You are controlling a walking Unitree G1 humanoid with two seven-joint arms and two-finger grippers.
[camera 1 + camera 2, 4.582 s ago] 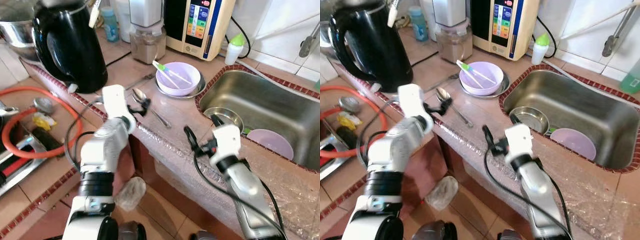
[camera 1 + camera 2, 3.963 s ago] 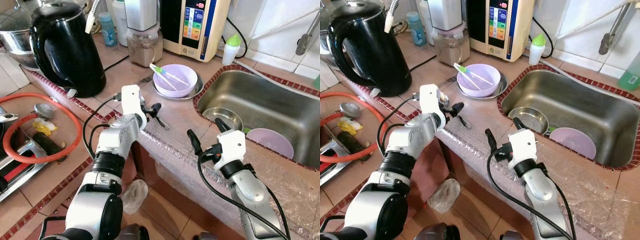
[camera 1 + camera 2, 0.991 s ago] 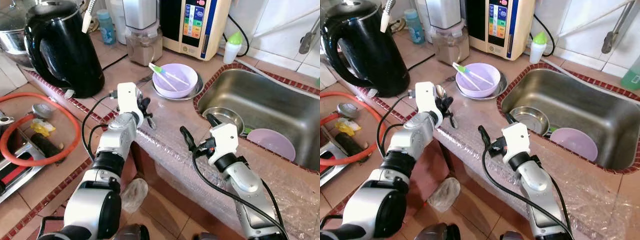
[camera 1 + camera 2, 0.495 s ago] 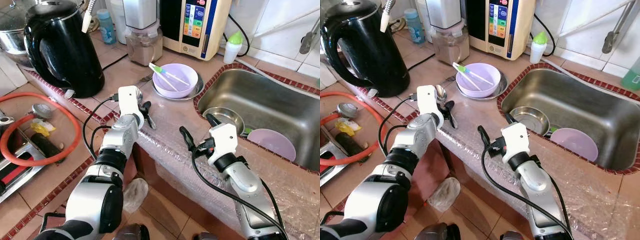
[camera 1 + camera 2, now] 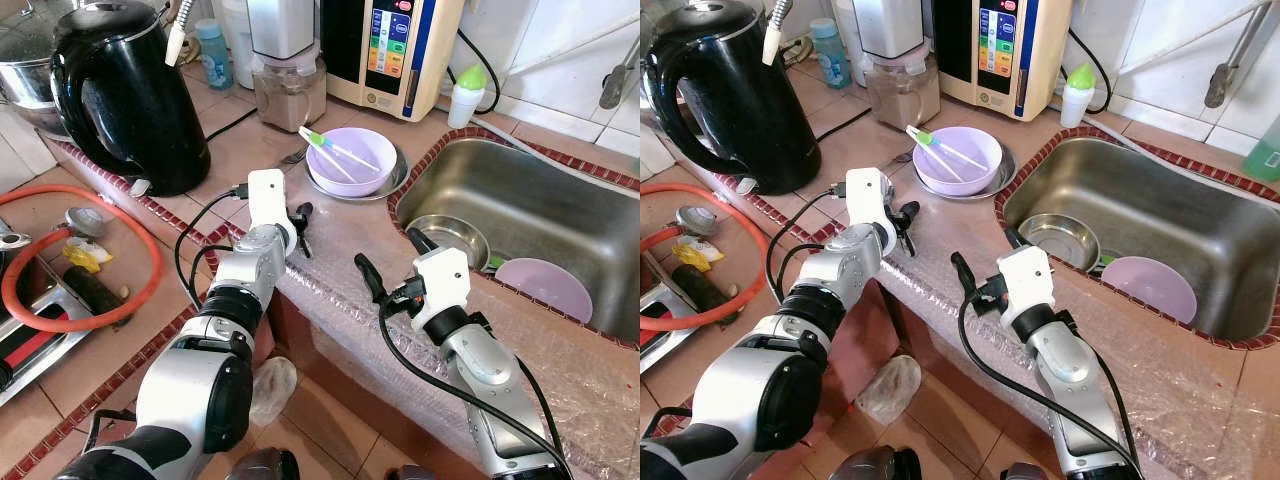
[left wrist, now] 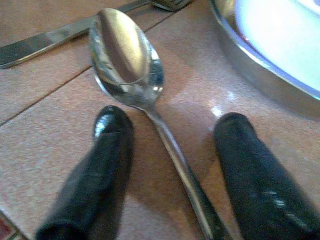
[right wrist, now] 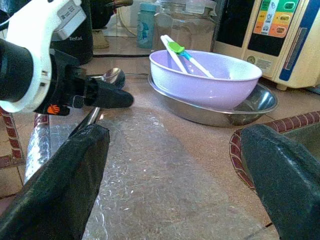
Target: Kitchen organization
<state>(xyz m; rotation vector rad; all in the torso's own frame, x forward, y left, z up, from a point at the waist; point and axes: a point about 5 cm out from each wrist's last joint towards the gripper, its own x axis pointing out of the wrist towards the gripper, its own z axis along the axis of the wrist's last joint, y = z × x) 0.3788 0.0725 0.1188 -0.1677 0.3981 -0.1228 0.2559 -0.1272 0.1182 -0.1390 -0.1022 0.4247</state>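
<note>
Spoon [image 6: 135,75] flat on the counter [image 5: 340,225], just left of the purple bowl [image 5: 352,160] (which sits in a steel dish). Left gripper [image 6: 170,150] low over it, fingers apart, handle between them. Right gripper [image 5: 385,262] at the near counter edge, fingers spread, holding nothing. Sink [image 5: 560,215] to the right.
</note>
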